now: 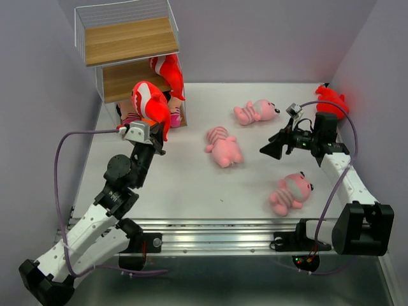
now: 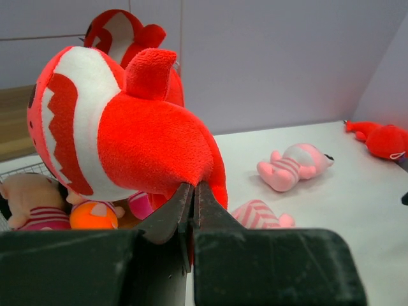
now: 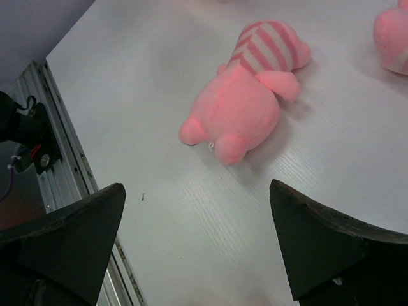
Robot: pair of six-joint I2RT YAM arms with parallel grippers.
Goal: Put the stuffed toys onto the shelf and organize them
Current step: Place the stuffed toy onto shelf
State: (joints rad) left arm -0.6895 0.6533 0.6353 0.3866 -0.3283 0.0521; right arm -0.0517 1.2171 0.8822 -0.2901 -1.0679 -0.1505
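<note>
From above, the left gripper (image 1: 156, 137) is clamped on the lower edge of a red shark (image 1: 149, 101), which it holds up just in front of the shelf (image 1: 127, 41) at the table's far left corner. The left arm stretches forward from its base, elbow low and wrist raised. A second shark (image 1: 168, 71) sits on a lower board, and a third shark (image 1: 331, 100) lies near the right wall. The right gripper (image 1: 271, 150) hovers with its jaws apart and points left at the middle pink animal (image 1: 223, 146). That arm is bent at the elbow, and its forearm runs level over the table (image 1: 191, 185). From the left wrist, the fingers (image 2: 172, 213) are pressed together on the held shark's (image 2: 127, 134) underside, and a doll (image 2: 32, 203) lies low behind it, to the left. From the right wrist, the two fingers (image 3: 70, 236) stand wide apart and empty, with the pink animal (image 3: 245, 108) lying on the table ahead of them, untouched.
</note>
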